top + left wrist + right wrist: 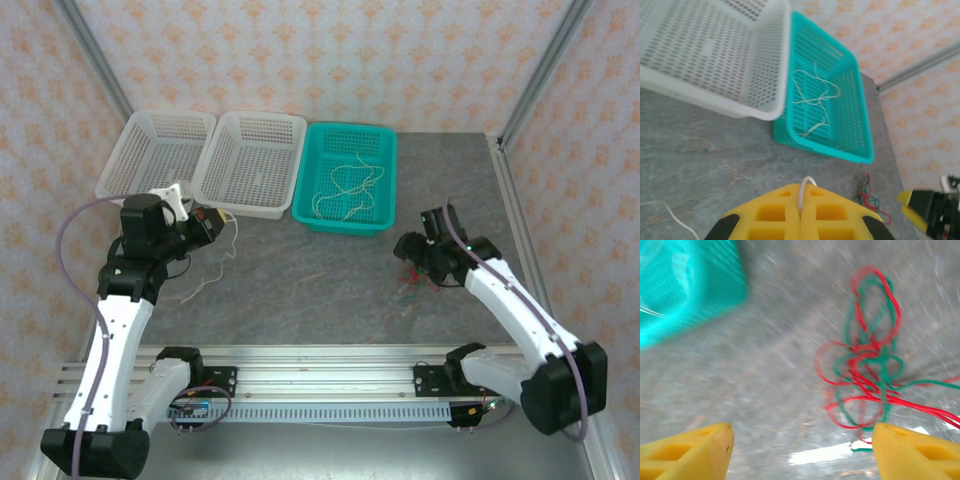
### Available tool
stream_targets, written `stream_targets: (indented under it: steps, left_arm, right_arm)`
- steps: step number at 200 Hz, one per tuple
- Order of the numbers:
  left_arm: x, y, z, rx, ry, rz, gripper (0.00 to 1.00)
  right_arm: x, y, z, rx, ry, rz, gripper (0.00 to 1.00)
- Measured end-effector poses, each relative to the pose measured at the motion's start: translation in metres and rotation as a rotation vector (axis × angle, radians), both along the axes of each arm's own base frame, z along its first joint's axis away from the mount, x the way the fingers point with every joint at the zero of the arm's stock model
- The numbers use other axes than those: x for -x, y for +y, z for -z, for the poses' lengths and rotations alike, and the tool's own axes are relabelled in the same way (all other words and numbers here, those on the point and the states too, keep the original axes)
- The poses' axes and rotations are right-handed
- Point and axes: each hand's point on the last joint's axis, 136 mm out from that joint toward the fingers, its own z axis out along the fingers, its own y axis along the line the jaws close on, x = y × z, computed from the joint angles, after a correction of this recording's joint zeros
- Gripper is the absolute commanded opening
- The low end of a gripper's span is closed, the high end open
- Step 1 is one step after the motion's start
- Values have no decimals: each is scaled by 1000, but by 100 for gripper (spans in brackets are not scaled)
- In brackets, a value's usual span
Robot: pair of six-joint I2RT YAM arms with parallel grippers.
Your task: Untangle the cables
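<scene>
Yellow left jaws, pressed shut, pinch a loop of cream-white cable, its tail trailing on the grey table. The right jaws gape wide and empty above a red-and-green cable tangle lying near the teal basket, which holds more cream cables. Closing on the knot's centre could catch both strands and cinch them tighter.
</scene>
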Motion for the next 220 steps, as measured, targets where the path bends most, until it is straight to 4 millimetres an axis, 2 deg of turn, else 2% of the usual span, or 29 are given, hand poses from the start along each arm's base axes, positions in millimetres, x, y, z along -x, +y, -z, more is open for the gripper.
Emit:
stream_targets:
  steps: [20,39,68,95,118,161,180,194,208,220]
  left_arm:
    - [2,-17,-40,-7,-85,59,0]
    - [0,-22,-80,-3,-170,75,0]
    - [-15,-24,-133,11,-272,71,0]
    - [-44,-32,-179,59,-349,75,0]
    - [-69,-51,-217,109,-409,110,0]
    - [-118,-95,-300,174,-577,190,0]
    - [-140,-116,-316,191,-618,221,0]
    - [-157,-132,-313,199,-619,239,0]
    - [-177,-148,-298,200,-594,254,0]
    - [-197,-163,-272,193,-538,260,0]
  right_arm:
    - [-9,4,-43,-44,-118,-2,76]
    - [-11,4,-60,-60,-162,-1,77]
    - [-10,4,-61,-69,-156,13,76]
    - [-8,3,-62,-81,-156,34,76]
    - [-6,1,-63,-87,-159,46,76]
    - [-4,0,-63,-90,-158,56,76]
    - [-3,-2,-61,-85,-157,60,77]
    - [-1,-3,-58,-81,-152,61,77]
    - [0,-3,-56,-79,-146,61,77]
    - [0,-3,-53,-76,-140,61,77]
